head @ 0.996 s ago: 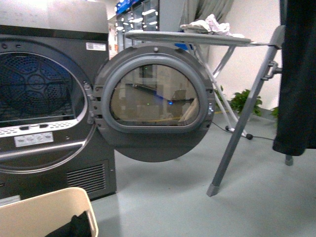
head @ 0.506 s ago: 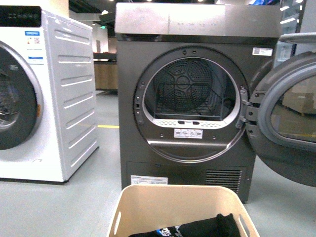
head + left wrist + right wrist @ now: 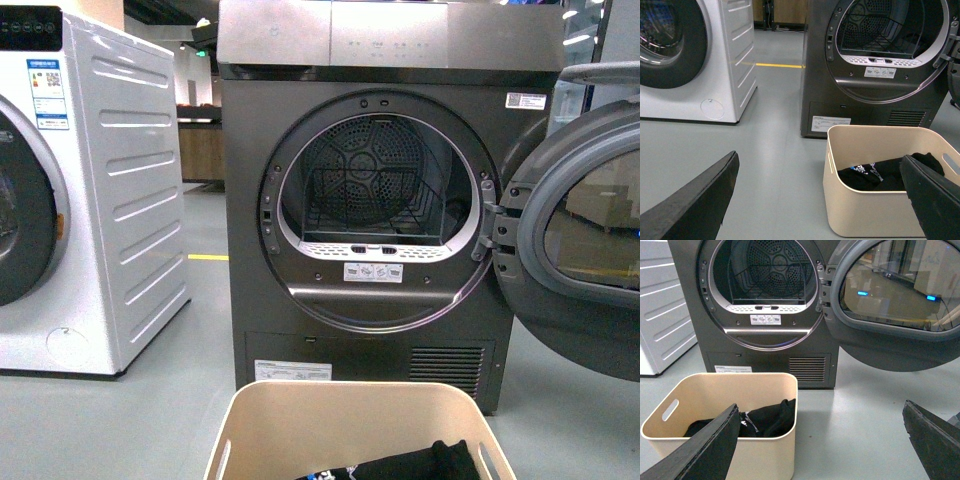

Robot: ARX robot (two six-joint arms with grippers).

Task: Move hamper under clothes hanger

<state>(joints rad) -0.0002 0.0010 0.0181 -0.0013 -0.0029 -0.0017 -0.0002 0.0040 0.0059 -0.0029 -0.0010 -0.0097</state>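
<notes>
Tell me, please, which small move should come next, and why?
The left claw and the right claw are open and empty, apart from the hamper, which stands before the dryer. The clothes hanger is not in view. So probably: lower both claws to the hamper's short sides and grip its rim before any carrying.

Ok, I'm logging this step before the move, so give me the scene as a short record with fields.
hamper: upright on the floor, in front of the dryer
contents: black clothes
dryer: door swung open
washer: white, left of the dryer
hanger: not in view
left claw: open, holding nothing
right claw: open, holding nothing
</notes>
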